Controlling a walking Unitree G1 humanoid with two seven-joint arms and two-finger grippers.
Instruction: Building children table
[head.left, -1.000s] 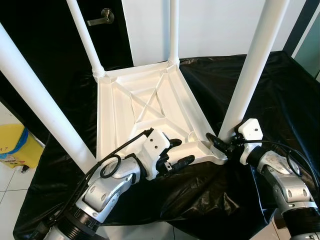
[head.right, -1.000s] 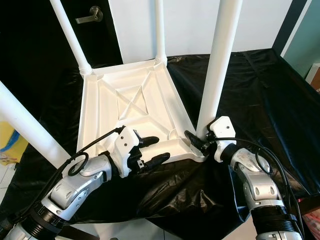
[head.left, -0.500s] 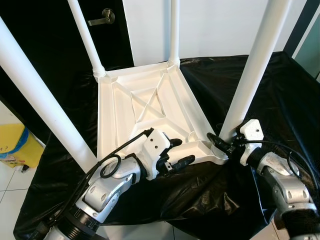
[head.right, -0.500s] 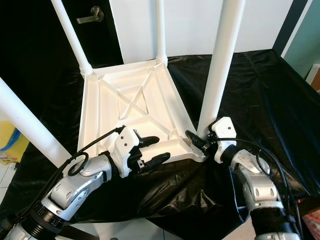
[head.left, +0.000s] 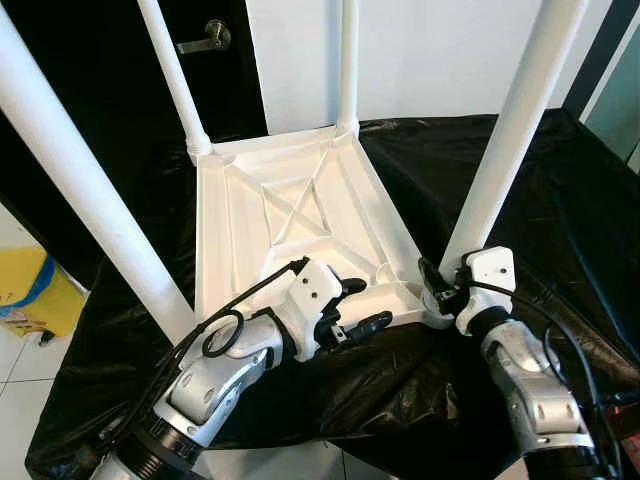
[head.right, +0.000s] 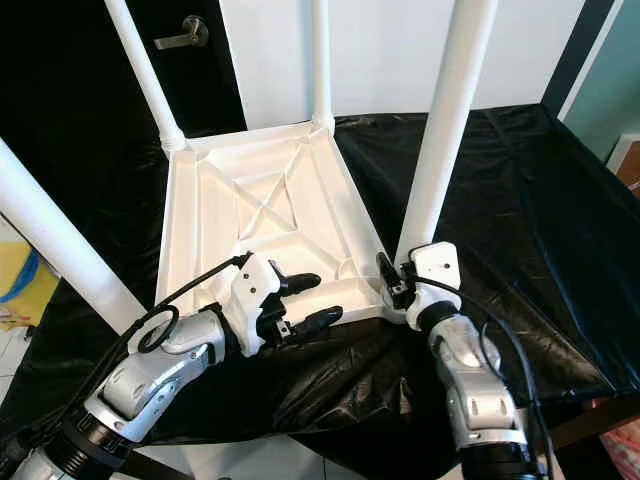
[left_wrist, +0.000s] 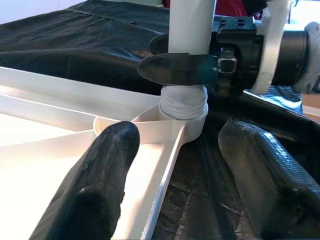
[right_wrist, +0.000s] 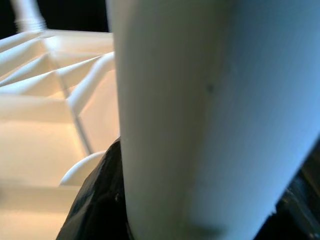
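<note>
Right end effector (head.left: 440, 284) clamps the smooth white cylindrical leg (head.left: 505, 155) at the ribbed plastic tabletop's (head.left: 290, 220) corner; left end effector (head.left: 362, 305) straddles its rim, fingers spread.

**No readable text**

No words, labels, brand marks or numbers could be read anywhere. The yellow object (head.left: 28, 290) at the edge of the eye views carried a small dark mark, too small and cut off to make out.

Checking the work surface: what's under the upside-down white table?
A black sheet lies under the table, draping over the edges. What the sheet itself rests on is covered, so it cannot be told.
</note>
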